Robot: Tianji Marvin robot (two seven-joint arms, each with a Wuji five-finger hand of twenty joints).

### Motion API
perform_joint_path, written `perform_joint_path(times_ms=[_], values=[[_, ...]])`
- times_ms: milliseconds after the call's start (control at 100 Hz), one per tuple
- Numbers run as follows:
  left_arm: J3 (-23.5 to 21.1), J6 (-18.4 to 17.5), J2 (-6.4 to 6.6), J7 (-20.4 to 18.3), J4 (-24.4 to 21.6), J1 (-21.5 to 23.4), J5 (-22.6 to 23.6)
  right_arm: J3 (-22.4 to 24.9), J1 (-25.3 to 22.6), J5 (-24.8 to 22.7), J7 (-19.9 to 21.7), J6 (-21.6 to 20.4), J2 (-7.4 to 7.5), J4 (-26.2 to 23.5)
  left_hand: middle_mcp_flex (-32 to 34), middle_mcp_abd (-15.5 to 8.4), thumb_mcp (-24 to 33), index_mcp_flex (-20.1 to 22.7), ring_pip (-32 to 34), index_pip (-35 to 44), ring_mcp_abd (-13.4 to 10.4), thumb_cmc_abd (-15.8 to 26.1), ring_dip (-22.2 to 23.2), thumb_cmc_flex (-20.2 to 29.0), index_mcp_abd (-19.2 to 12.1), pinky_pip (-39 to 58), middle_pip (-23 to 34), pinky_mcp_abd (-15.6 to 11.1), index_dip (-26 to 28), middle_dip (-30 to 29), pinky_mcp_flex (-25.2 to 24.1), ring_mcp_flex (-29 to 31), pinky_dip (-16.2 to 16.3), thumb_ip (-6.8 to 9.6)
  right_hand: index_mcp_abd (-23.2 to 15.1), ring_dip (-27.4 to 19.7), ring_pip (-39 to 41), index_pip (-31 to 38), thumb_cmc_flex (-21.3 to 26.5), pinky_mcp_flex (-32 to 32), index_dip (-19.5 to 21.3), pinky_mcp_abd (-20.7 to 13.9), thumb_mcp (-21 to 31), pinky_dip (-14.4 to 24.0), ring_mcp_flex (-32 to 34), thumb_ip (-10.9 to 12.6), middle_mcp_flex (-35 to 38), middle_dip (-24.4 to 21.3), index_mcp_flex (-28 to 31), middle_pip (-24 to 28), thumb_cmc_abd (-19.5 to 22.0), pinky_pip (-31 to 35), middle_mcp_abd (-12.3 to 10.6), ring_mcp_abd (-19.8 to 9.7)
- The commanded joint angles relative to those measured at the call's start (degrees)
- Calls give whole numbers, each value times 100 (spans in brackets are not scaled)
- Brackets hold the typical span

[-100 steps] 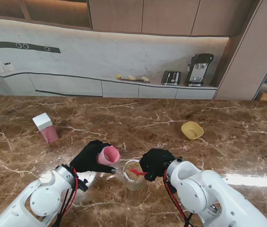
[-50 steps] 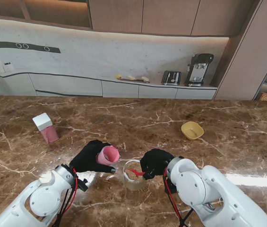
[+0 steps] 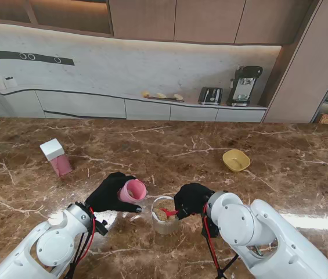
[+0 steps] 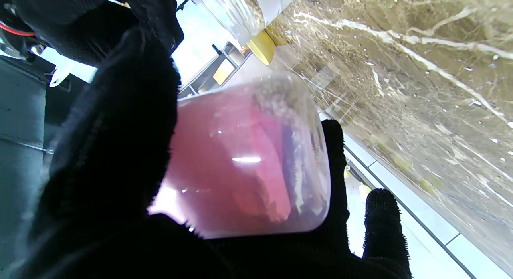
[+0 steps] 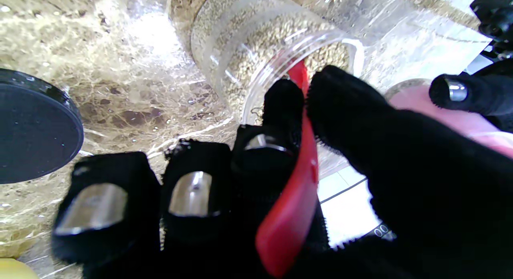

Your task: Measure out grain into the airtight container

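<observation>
Right hand (image 5: pixel 304 182) pinches red scoop (image 5: pixel 292 207); left hand (image 4: pixel 120 170) wraps pink container (image 4: pixel 244 162).

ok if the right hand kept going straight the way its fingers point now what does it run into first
Most likely the grain in the clear jar. The right hand points into the jar's mouth, and the red scoop it holds already reaches the grain. Depth is hard to judge, so the jar's rim could touch first.

red scoop (image 5: pixel 298 191) bowl hidden in grain jar (image 5: pixel 256 50)
</observation>
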Motion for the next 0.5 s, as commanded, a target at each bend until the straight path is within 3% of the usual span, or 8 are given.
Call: perform_joint_path(times_ms=[0,490], values=[[6,-8,-14,11,24,36,8,48,-51,90,77,83,-11,22,595,-567,1691,1024,-184,828,-116,1121,-25,584,-1425,-135,166,-23,116,117,-107,-102,31,-247,-450,197,281,414,290,269,11,112,869,-111,252,387,280,-3,327,242,-11,491,6,-174],[17,-9,-11,9,27,27,25,298,-167,707,-41,427,-54,-16,588,-583,1671,1013,-188,829,-125,1132,-30,591,-1437,-144,163,-29,114,113,-111,-116,25,-245,-426,184,268,413,306,265,13,121,824,-136,252,402,280,-16,318,240,11,491,14,-153]])
